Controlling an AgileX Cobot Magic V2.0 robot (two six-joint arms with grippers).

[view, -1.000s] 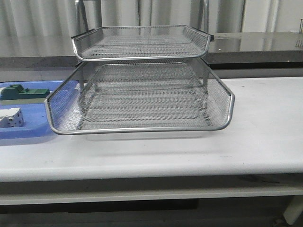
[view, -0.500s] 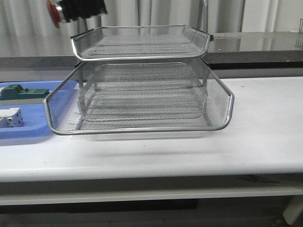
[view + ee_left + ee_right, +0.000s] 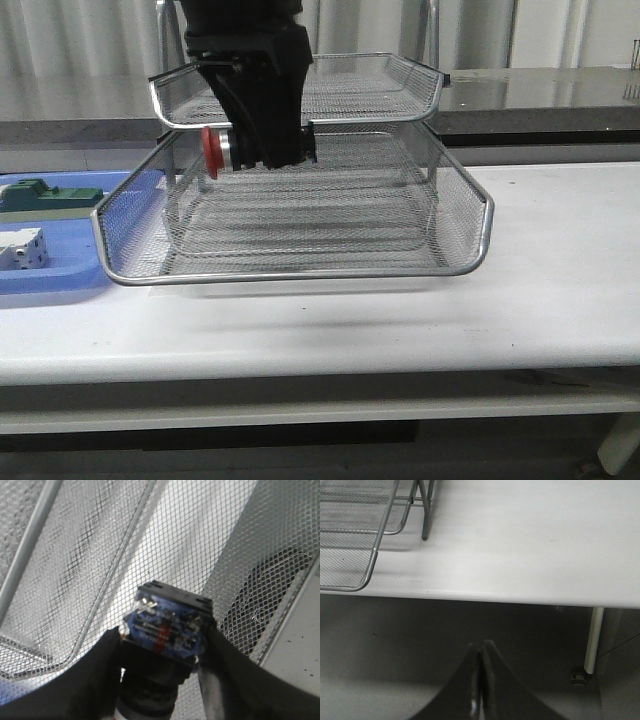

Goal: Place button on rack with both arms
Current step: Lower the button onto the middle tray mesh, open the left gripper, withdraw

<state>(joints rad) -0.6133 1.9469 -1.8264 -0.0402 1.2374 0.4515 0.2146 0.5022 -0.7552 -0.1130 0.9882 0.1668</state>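
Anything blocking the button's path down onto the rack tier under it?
Nothing visible. The left gripper holds the button over the rack's lower tier, below the top tier; only open mesh shows beneath it in the wrist view.

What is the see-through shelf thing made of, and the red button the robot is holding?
The rack looks like shiny silver metal: thin wire mesh you can see through, with smooth chrome-looking rims. The button looks like plastic: a matte red cap and, in the left wrist view, a blocky black-and-blue body.

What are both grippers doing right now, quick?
Left gripper: closed on the button, held over the rack.
Right gripper: fingers shut together, holding nothing, off the table edge.
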